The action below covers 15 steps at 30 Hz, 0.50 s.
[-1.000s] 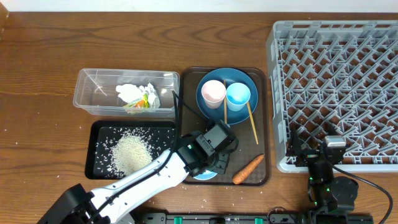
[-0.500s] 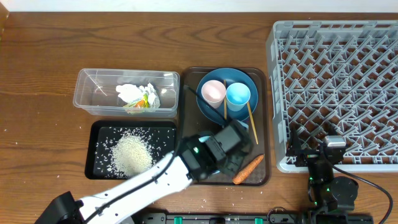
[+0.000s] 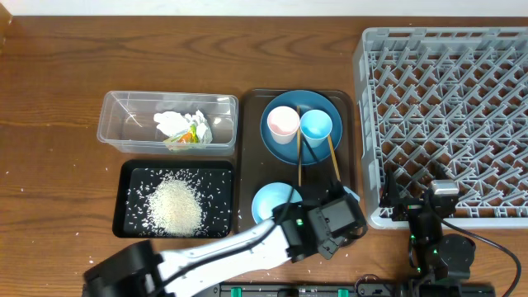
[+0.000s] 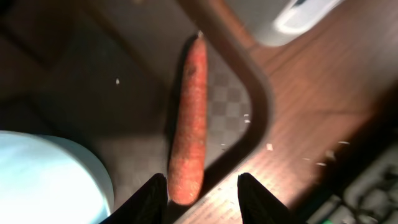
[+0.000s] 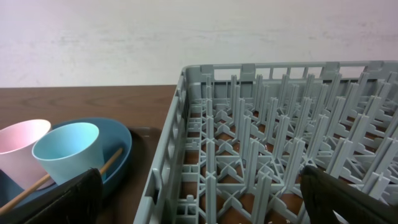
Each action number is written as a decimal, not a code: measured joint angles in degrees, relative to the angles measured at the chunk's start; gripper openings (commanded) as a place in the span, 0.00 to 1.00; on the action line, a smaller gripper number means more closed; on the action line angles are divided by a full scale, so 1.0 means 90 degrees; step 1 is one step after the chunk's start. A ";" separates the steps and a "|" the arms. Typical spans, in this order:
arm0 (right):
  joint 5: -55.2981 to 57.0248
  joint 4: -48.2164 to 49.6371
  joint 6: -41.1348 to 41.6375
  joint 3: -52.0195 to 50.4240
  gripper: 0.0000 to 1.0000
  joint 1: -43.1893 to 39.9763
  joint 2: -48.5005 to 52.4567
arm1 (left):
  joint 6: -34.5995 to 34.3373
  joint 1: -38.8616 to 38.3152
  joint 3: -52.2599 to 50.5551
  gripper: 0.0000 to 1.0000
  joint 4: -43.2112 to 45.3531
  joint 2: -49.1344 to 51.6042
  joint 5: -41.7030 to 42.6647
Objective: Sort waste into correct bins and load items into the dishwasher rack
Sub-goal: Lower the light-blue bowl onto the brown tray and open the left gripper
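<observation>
The small orange carrot piece (image 4: 189, 118) is seen lying along the rounded corner rim of the brown serving tray (image 4: 260, 109), near the light blue bowl (image 4: 43, 177). The left gripper (image 4: 200, 198) is held over its near end, jaws parted and nothing gripped, apparently to straddle it. Little room is left between rim and bowl. The right gripper (image 5: 202, 193) is held wide open and empty beside the grey pegged dishwasher rack (image 5: 261, 124).

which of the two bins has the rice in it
The shallow black rectangular tray holds the loose white rice; the clear rectangular plastic tub holds crumpled white paper.
</observation>
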 measured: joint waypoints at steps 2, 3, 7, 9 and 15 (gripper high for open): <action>-0.0002 0.0000 0.0000 0.0000 0.99 0.0000 -0.0002 | 0.0005 -0.0005 0.0000 0.40 0.0097 0.0253 -0.0129; 0.0000 0.0000 0.0000 0.0000 0.99 0.0000 0.0000 | 0.0007 -0.0005 0.0000 0.40 0.0155 0.0369 -0.0187; 0.0000 0.0000 0.0000 0.0000 0.99 0.0000 -0.0002 | 0.0019 -0.0005 0.0000 0.45 0.0362 0.0746 -0.0304; -0.0002 0.0000 0.0000 0.0000 0.99 0.0000 -0.0002 | 0.0027 -0.0005 0.0000 0.45 0.0478 0.0913 -0.0335; -0.0002 0.0000 0.0000 0.0000 0.99 0.0000 0.0000 | 0.0027 -0.0005 0.0000 0.44 0.0634 0.1350 -0.0369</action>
